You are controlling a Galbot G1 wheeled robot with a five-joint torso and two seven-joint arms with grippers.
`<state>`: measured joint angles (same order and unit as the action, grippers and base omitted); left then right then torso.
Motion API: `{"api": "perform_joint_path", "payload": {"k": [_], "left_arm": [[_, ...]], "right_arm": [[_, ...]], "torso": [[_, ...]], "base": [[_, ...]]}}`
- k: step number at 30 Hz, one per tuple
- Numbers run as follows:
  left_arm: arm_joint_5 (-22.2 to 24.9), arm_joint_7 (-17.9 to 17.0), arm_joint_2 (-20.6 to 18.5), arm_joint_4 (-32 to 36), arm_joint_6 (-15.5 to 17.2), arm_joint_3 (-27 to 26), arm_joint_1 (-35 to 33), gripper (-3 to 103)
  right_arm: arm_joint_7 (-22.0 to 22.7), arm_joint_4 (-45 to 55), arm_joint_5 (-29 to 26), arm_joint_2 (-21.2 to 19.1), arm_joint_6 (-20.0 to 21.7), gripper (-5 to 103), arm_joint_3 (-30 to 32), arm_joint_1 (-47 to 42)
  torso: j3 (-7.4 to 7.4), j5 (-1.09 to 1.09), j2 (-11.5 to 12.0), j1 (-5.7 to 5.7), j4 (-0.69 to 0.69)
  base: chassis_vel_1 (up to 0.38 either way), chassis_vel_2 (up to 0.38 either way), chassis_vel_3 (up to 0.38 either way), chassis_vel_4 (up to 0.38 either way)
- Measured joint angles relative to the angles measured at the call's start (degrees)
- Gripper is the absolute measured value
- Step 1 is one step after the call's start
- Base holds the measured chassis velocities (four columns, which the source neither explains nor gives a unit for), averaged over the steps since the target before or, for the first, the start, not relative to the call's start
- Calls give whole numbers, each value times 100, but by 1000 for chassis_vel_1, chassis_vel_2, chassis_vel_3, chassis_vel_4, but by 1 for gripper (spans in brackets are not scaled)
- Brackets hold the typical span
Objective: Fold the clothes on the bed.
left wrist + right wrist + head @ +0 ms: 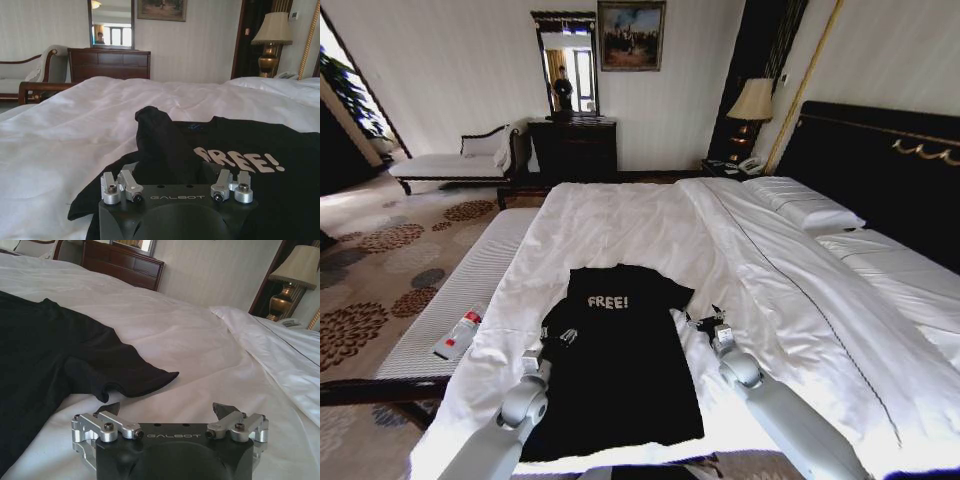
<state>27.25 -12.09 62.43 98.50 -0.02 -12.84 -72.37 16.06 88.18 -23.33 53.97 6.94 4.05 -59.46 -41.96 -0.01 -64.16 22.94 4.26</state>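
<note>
A black short-sleeved cotton T-shirt with white "FREE!" lettering (615, 350) lies chest-up on the white duvet (650, 225) of the large dark-framed bed (880, 160), near the foot edge, its collar toward the room's far wall and its hem toward the robot. The left gripper (563, 338) sits at the shirt's left sleeve; in the left wrist view the jaws stand on either side of a bunched ridge of black cloth (160, 145) that rises up between them, so it looks to be closing on the sleeve, not yet clenched, probably to swing it inward over the body of the shirt. The right gripper (708, 322) rests low on the duvet just beside the opposite sleeve (125, 372), and the right wrist view shows its fingertips (111, 409) spread wide with nothing between them, the sleeve hem lying flat just ahead and not yet touched. That placement suggests it is lined up to take its own sleeve for a matching fold. The shirt is otherwise spread flat and unfolded, so the task appears to be at its opening step. A small red-and-white bottle (462, 333) lies on the pale bench (440, 300) alongside the bed, well apart from the shirt.
</note>
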Motion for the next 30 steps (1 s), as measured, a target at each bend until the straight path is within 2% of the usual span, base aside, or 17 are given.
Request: {"api": "perform_joint_path", "payload": {"k": [2, 3, 7, 15, 17, 20, 23, 25, 29, 30], "left_arm": [[1, -16, 5, -32, 3, 29, 47, 72], [26, -44, 17, -81, 17, 81, 129, 66], [82, -87, 29, -163, 65, 153, 226, 62], [87, -82, 7, -276, 96, 208, 304, 57], [81, -61, -8, -294, 81, 218, 335, 47], [69, -54, -21, -295, 75, 217, 348, 41], [80, -54, -24, -295, 97, 192, 350, 25], [84, -48, -24, -299, 99, 189, 350, 25], [83, -12, -25, -300, 99, 192, 318, 4], [83, -12, -25, -300, 99, 192, 318, 4]], "right_arm": [[-6, 3, -11, -7, 1, 100, 1, 2], [-18, 11, -36, -17, 5, 100, 6, 6], [-23, 19, -75, -20, 12, 100, 15, 8], [-41, 19, -113, -9, 19, 100, 16, 35], [-46, 19, -119, 2, 19, 100, 15, 40], [-50, 19, -115, 15, 19, 100, 15, 36], [-53, 19, -102, 37, 19, 100, 9, 9], [-54, 21, -100, 41, 19, 100, 7, 2], [-56, 50, -100, 38, 20, 100, 5, -7], [-56, 50, -100, 38, 20, 100, 5, -7]], "torso": [[0, 0, 0, 0, 1], [0, 0, 0, 0, 1], [0, 0, 0, 0, 0], [1, 0, 0, 0, 0], [1, 0, 0, 0, 0], [0, 0, 0, 0, 0], [1, 0, 0, 0, 0], [1, 0, 0, 0, 0], [0, 0, 0, 0, 0], [0, 0, 0, 0, 0]], "base": [[0, 0, 0, 0], [0, 0, 0, 0], [0, 0, 0, 0], [0, 0, 0, 0], [0, 0, 0, 0], [0, 0, 0, 0], [0, 0, 0, 0], [0, 0, 0, 0], [0, 0, 0, 0], [0, 0, 0, 0]]}}
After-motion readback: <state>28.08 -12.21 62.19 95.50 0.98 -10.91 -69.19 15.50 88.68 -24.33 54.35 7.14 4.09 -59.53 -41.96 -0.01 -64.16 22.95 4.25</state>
